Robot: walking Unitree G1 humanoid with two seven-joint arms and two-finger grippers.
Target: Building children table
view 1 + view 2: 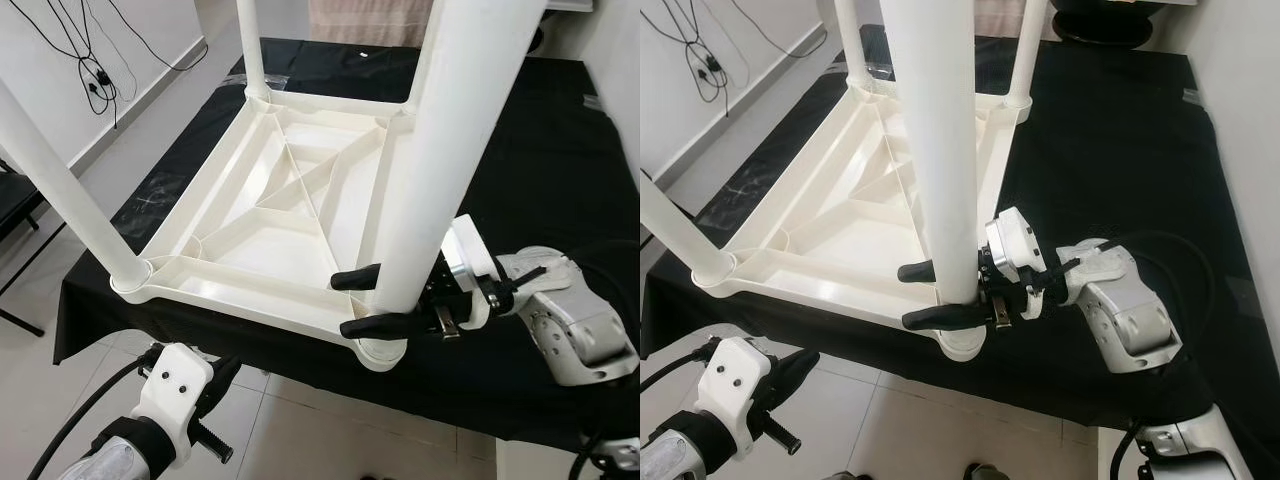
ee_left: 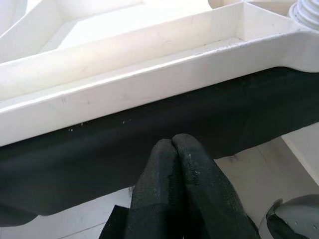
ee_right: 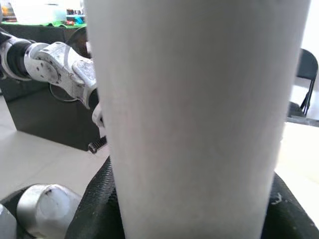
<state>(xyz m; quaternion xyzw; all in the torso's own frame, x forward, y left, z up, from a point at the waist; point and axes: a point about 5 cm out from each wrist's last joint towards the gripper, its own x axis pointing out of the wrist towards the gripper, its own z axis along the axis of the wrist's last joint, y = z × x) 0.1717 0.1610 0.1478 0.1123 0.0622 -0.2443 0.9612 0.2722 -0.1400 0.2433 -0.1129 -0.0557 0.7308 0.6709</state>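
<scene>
A white plastic children's table (image 1: pixel 270 215) lies upside down on a black-covered bench, its legs pointing up. My right gripper (image 1: pixel 345 304) is shut on the near-right leg (image 1: pixel 450 130) just above its socket at the frame's corner, one black finger on each side. That leg (image 3: pixel 199 114) is close up in the right wrist view. The near-left leg (image 1: pixel 70 190) and a far leg (image 1: pixel 250 50) stand in their sockets. My left gripper (image 2: pixel 172 144) hangs below the bench's front edge, fingertips pressed together on nothing, under the table's rim (image 2: pixel 149 84).
The black cloth (image 1: pixel 540 170) has free room right of the table. A dark chair (image 1: pixel 15 200) stands at the left, and cables (image 1: pixel 100 70) hang on the wall above the grey floor. Pale floor tiles (image 1: pixel 300 420) lie below the bench's front edge.
</scene>
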